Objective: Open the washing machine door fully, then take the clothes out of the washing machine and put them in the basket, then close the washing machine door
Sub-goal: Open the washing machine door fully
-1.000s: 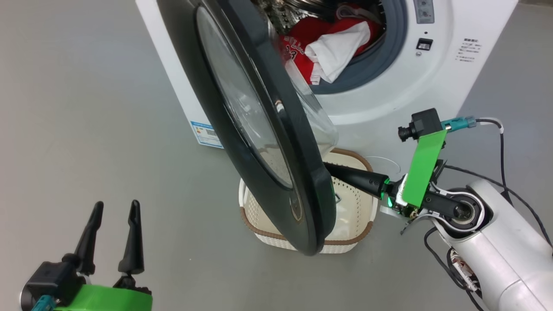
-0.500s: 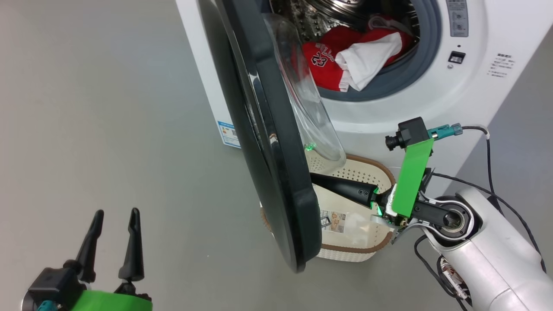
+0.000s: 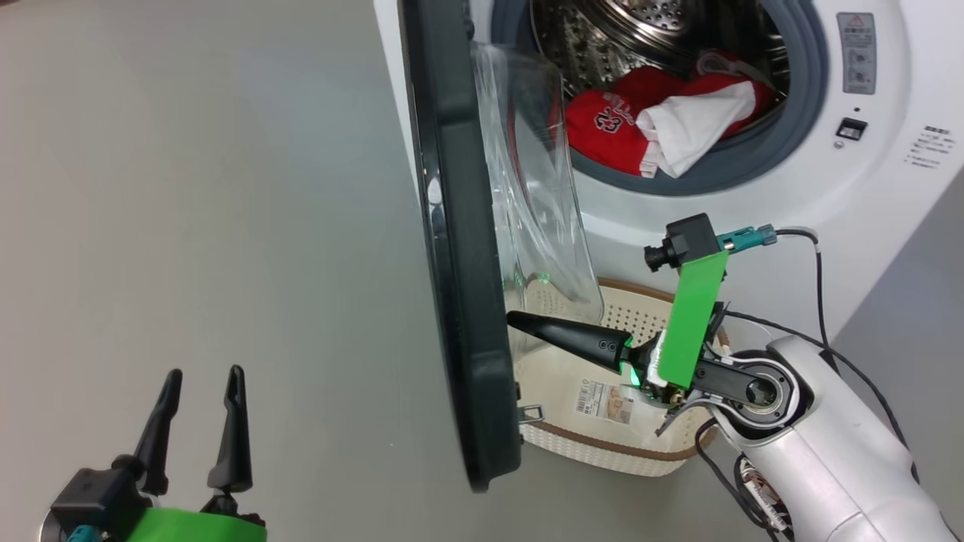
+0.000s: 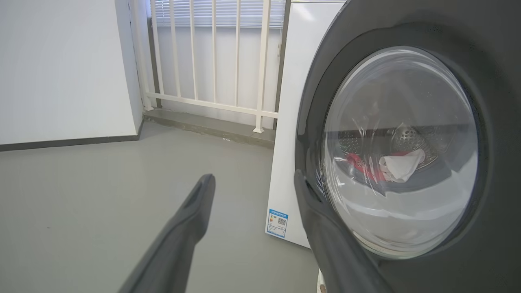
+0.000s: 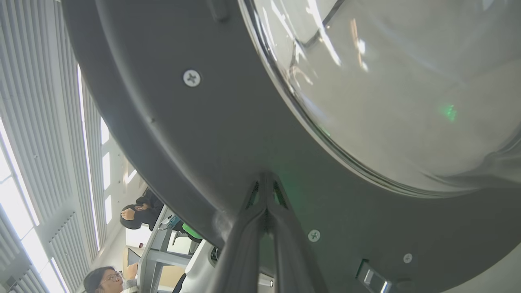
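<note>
At the lower left of my head view, my left end effector (image 3: pixel 205 373) hangs over the grey floor (image 3: pixel 188 188) with its two dark fingers apart and nothing between them. To the right of it, the washing machine door (image 3: pixel 459 263) stands open and edge-on to my head camera, with its clear glass bowl (image 3: pixel 531 188) bulging toward the drum (image 3: pixel 602 45). My left wrist view shows a small blue label (image 4: pixel 277 223) low on the white front of the washing machine (image 3: pixel 678 218); its print is too small for me to read.

My right end effector (image 3: pixel 516 319) has its fingers pressed together, holding nothing, and the tips touch the inner side of the door frame, below the glass. Under this arm the basket (image 3: pixel 602 446) stands on the floor just before the machine, with a paper label (image 3: pixel 606 399) on its bottom, not readable.

Further right, the clothes (image 3: pixel 648 143) lie in the drum: a red jersey (image 3: pixel 595 132) where I read "23", and a white garment (image 3: pixel 697 124) on top of it. At the far right is a sticker (image 3: pixel 858 53) with a warning triangle, and small grey print (image 3: pixel 926 147) I cannot read.
</note>
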### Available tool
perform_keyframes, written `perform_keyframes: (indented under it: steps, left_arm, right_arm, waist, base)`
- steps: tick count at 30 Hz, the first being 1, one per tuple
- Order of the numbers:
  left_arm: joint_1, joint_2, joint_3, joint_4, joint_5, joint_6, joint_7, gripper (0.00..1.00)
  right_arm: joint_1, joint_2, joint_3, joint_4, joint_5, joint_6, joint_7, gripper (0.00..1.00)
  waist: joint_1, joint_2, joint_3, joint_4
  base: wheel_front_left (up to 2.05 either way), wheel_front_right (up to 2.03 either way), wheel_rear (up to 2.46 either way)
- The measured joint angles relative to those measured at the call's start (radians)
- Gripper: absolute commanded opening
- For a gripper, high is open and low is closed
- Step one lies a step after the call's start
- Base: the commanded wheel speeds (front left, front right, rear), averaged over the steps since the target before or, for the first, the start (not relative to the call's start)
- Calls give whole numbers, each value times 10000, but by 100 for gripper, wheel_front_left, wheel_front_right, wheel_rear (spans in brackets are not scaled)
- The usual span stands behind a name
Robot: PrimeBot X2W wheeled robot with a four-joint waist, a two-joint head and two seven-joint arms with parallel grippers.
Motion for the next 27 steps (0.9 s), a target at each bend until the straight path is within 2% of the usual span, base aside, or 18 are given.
perform_keyframes:
  steps: [15, 27]
  left_arm:
    - [187, -50, 130, 12, 0, 0, 0, 100]
    - [195, -102, 232, -17, 35, 0, 2, 100]
  right_arm:
    - [-32, 813, -15, 332, -311, 0, 167, 0]
    - [-53, 957, -65, 522, -546, 0, 178, 0]
  waist:
    - [0, 0, -49, 518]
    - [0, 1, -116, 521]
  base:
    - [0, 0, 0]
    - [0, 0, 0]
